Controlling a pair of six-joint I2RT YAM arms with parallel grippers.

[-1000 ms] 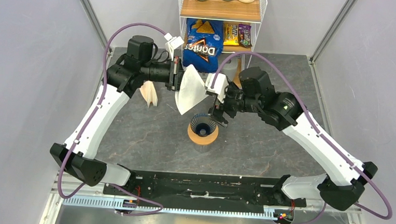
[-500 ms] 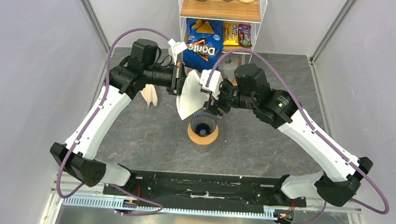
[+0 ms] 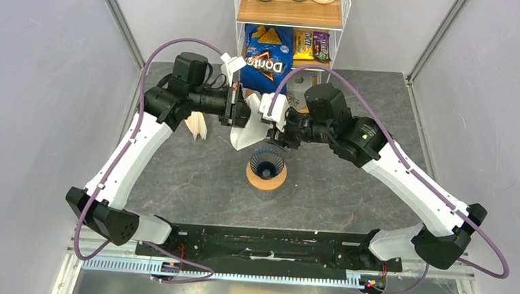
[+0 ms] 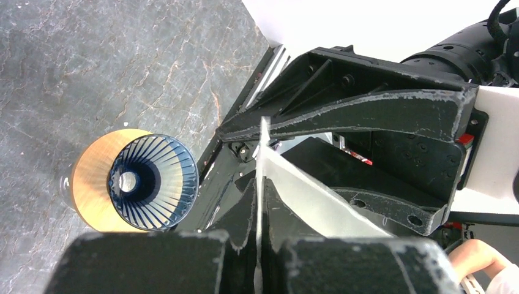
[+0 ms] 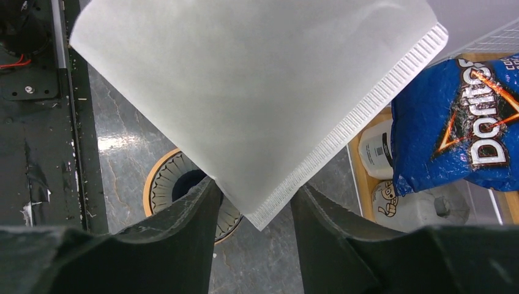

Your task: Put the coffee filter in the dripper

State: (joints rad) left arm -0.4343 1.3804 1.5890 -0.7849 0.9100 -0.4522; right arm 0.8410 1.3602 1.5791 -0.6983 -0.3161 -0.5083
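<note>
Coffee filter (image 5: 257, 92): a white paper sheet, folded flat, held in the air off the counter (image 3: 194, 177). It hung just behind the dripper (image 3: 267, 164) and slightly to its left in the overhead view, with its pointed end aimed down toward the dripper's far rim. It was not inside the cone. A crimped seam ran along one slanted edge.

Dripper: a dark blue ribbed cone that stood upright with its mouth open to the top. It sat on a tan ring (image 3: 266, 183) on the counter, with nothing inside it.

Left end effector (image 4: 260, 233): pressed together on the coffee filter. The paper ran edge-on between its two pads, and the clamped part lay up and left of the dripper.

Right end effector (image 5: 256, 202): fingers spread, with the filter's lower point hanging between them, above the dripper's far side. I could not tell whether either finger touched the paper.

Tan wedge stack (image 3: 196, 125): it lay on the counter well to the left of the dripper, partly under the left arm.

Doritos bag (image 3: 266, 60): blue, it stood in the wire rack (image 3: 237, 23) well behind the dripper.
</note>
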